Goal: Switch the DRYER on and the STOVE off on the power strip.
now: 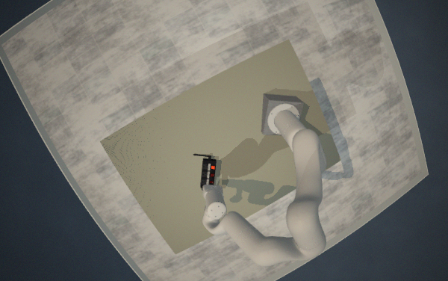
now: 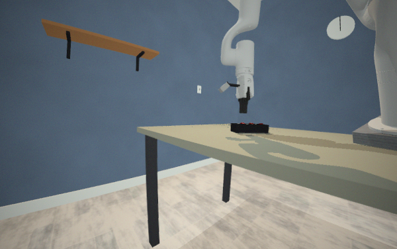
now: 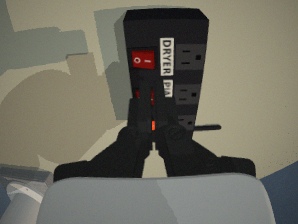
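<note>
A black power strip lies flat on the tan table, right way up; it also shows in the side view and in the wrist view. It has three red rocker switches in a row, each beside a white label and an outlet. The DRYER switch is the far one in the wrist view. My gripper is shut and empty. It hangs above the strip, over the near switches, clearly above it in the side view. The fingers hide the middle switch; a bright red patch of the nearest switch shows between them.
The arm's grey base block stands near the middle of the table's right edge, and also shows in the side view. The strip's short black cord sticks out from its far end. A wooden wall shelf is well away.
</note>
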Tool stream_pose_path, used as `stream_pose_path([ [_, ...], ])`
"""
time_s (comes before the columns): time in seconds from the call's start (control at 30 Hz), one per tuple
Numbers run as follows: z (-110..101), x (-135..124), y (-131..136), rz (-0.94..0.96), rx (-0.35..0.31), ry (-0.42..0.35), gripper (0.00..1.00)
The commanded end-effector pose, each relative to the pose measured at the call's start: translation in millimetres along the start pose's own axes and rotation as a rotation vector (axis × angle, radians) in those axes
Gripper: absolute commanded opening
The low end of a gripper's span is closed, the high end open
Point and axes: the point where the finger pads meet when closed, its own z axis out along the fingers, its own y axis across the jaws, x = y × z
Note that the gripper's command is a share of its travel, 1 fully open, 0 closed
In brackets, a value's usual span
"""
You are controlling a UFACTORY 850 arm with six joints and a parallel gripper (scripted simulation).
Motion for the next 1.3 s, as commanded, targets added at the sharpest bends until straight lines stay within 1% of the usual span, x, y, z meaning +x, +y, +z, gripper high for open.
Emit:
stream_pose_path([
  [0.0, 1, 1, 1, 0.000, -0.001, 0.001, 0.00],
  [0.6, 16, 1, 1, 0.000, -0.001, 0.000, 0.00],
  [1.1, 34, 2, 1, 0.000, -0.001, 0.000, 0.00],
  [1.27, 36, 2, 1, 0.000, -0.001, 0.000, 0.00],
])
